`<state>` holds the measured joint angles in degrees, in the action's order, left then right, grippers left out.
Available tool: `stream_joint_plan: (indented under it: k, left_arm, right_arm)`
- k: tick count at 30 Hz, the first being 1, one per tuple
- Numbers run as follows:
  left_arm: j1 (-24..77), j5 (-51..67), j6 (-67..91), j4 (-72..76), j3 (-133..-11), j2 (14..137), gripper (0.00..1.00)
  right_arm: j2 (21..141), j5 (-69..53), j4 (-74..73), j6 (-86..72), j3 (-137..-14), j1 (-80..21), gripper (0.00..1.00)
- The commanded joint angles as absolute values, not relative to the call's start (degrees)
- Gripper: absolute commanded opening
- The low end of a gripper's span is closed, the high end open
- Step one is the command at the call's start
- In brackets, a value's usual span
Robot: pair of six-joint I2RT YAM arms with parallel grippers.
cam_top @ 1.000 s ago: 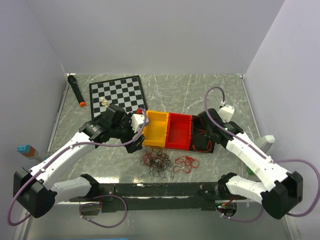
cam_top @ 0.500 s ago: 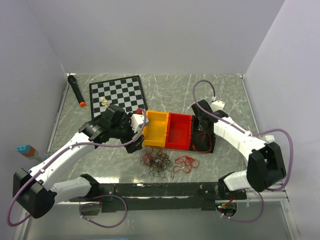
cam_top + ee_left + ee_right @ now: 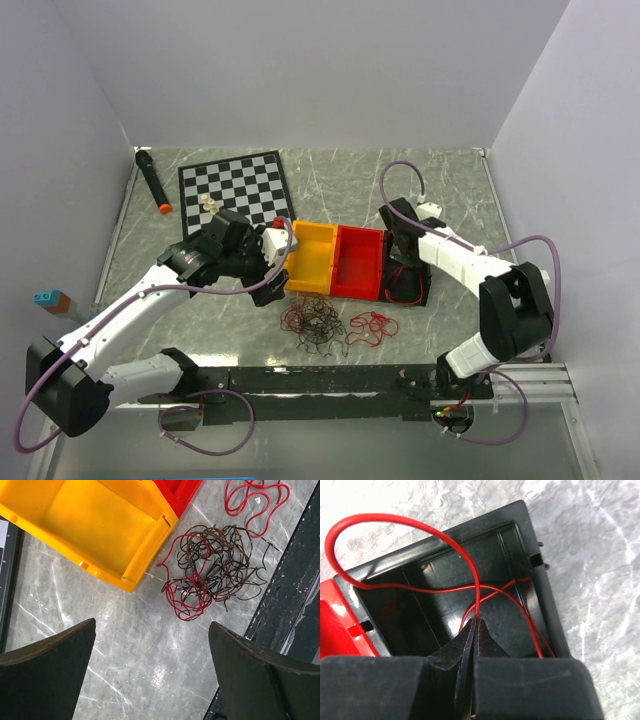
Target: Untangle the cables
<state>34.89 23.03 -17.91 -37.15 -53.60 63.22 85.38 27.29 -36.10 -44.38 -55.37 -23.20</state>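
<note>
The right gripper (image 3: 474, 625) pinches a red wire (image 3: 395, 522) over the black bin (image 3: 520, 515), likely to release it next; the left gripper (image 3: 152, 645) gapes above the tangle (image 3: 210, 565).

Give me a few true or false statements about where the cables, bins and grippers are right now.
1. The right gripper is shut on a red cable above the black bin. True.
2. The left gripper holds the tangle. False: it is open and empty, and the tangle lies on the table.
3. The yellow bin has no cables in it. True.
4. The tangle lies inside the red bin. False: it lies on the table, outside that bin.
</note>
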Motion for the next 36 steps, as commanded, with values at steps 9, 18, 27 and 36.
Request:
stream_joint_plan:
  k: [9,18,27,36]
  left_arm:
    - [34.72,23.38,-17.84,-35.95,-54.40,63.37,0.99]
    - [34.72,23.82,-17.67,-35.68,-54.32,63.54,0.99]
    - [34.72,23.64,-17.84,-36.21,-55.02,63.46,0.99]
    - [34.63,23.12,-18.63,-35.86,-54.23,63.99,0.99]
  right_arm:
    - [78.06,24.09,-35.24,-43.69,-56.86,-22.85,0.52]
    - [67.07,20.30,-37.79,-42.63,-55.46,-22.76,0.65]
    - [67.07,19.08,-38.94,-39.56,-61.44,-21.00,0.62]
    - [55.03,18.45,-42.43,-47.35,-46.25,-41.72,0.60]
